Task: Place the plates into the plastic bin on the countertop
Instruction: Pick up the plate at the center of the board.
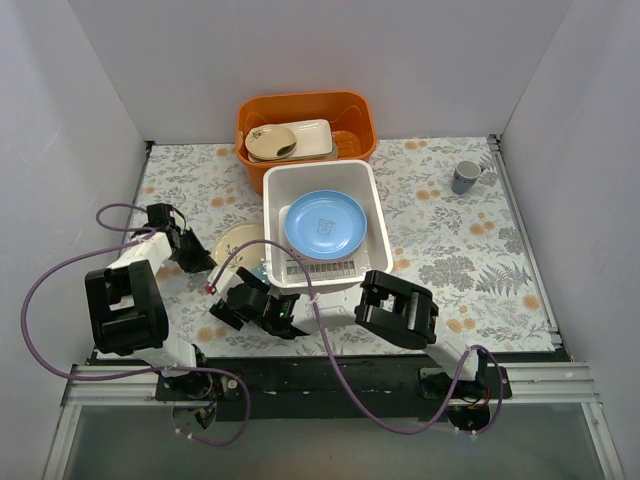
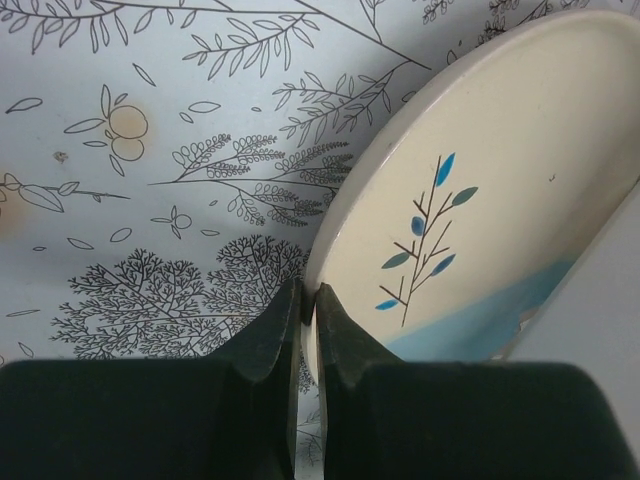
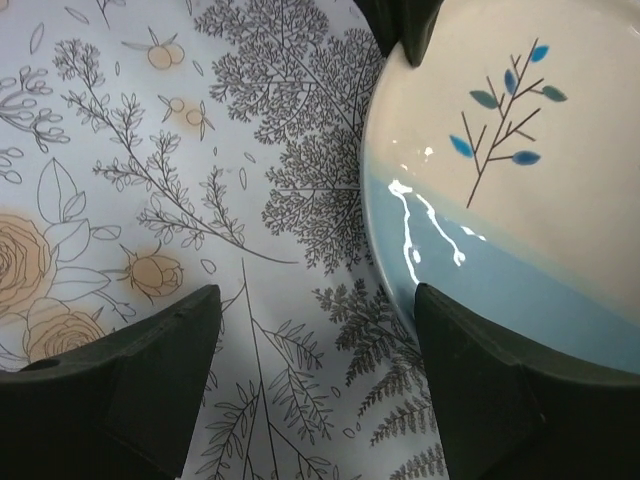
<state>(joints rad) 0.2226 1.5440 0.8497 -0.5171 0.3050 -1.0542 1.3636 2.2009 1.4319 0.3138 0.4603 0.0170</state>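
A cream plate (image 1: 238,243) with a blue leaf sprig and a pale blue band lies on the countertop (image 1: 450,250), just left of the white plastic bin (image 1: 372,215). My left gripper (image 1: 203,260) is shut on this plate's left rim (image 2: 345,235); in the left wrist view the two fingertips pinch the edge, gripper (image 2: 308,295). My right gripper (image 1: 240,295) stands open at the plate's near edge (image 3: 500,180). One of its fingers (image 3: 470,370) overlaps the blue band and the other is over bare countertop, gripper (image 3: 315,300). A light blue plate (image 1: 325,222) lies inside the bin.
Behind the bin stands an orange tub (image 1: 350,110) holding a beige oval dish (image 1: 272,142) and a pale tray. A grey mug (image 1: 465,177) sits at the back right. My right arm (image 1: 395,310) crosses in front of the bin's near wall.
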